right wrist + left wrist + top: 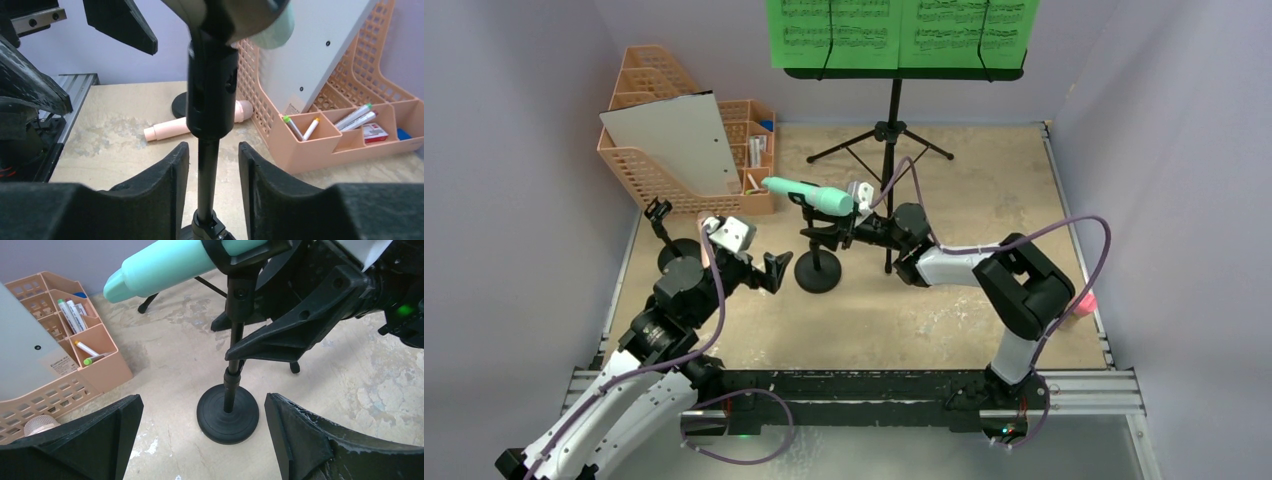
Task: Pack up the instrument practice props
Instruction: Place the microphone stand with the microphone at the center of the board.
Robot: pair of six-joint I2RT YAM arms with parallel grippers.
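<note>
A mint toy microphone (807, 195) (160, 267) rests in the clip of a small black round-based holder (817, 272) (228, 414) at the table's middle. My right gripper (832, 235) (213, 150) straddles the holder's stem (207, 175), with a gap on each side, so it is open. My left gripper (776, 272) (202, 399) is wide open just left of the base, touching nothing. A pink microphone (170, 129) lies on the table beside the second holder (674, 250). The black music desk (904, 72) on tripod legs (889, 135) carries two green pages (829, 30) (969, 30).
An orange mesh organizer (654, 110) (320, 135) with pens stands at the back left, with a grey-white board (674, 140) leaning in it. A small pink object (1084, 303) lies at the right table edge. Walls close in on three sides.
</note>
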